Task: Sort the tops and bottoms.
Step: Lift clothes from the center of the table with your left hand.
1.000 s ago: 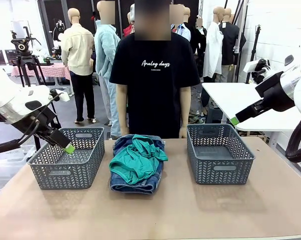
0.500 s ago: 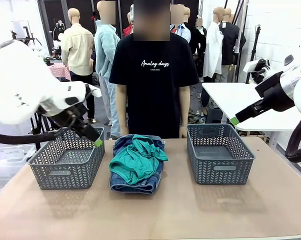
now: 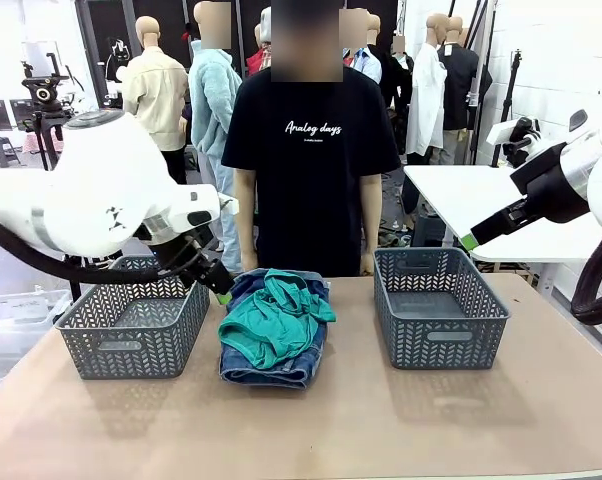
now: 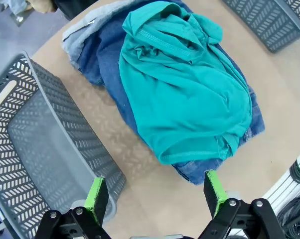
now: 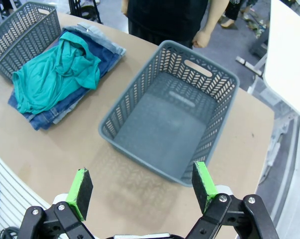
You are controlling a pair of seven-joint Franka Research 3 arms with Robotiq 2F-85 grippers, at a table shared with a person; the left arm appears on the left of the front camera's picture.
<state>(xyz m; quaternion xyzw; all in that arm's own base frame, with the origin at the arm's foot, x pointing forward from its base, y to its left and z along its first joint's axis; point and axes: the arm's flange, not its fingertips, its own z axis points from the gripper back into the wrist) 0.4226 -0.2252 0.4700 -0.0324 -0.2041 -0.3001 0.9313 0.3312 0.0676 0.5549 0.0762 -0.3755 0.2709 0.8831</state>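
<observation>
left gripper [image 3: 222, 294]: jaws wide, empty, hovering at pile's left edge | teal-green top [image 3: 276, 320]: plain, crumpled, atop folded denim jeans [image 3: 271, 372], mid-table [image 3: 381, 430] | right gripper [image 3: 468, 241]: wide, empty, aloft

Bright and even all over, lit from high above. Soft grey shadows on the table [image 3: 381, 430] in the front view, just at 6 o'clock of the left basket [image 3: 131, 345] and the right basket [image 3: 441, 340]. Washed out, almost pure white, on the side table [image 5: 292, 59] at 2 o'clock in the right wrist view; same strong glow at 3 o'clock in the front view. Speckled shadow at 7 o'clock of the right basket in the right wrist view. Sharp in the middle of the left wrist view, with stitches easy to see on the green top [image 4: 190, 99]. Bent, stretched lines near the edges of both wrist views. Far room at 12 o'clock in the front view a bit dimmer.
</observation>
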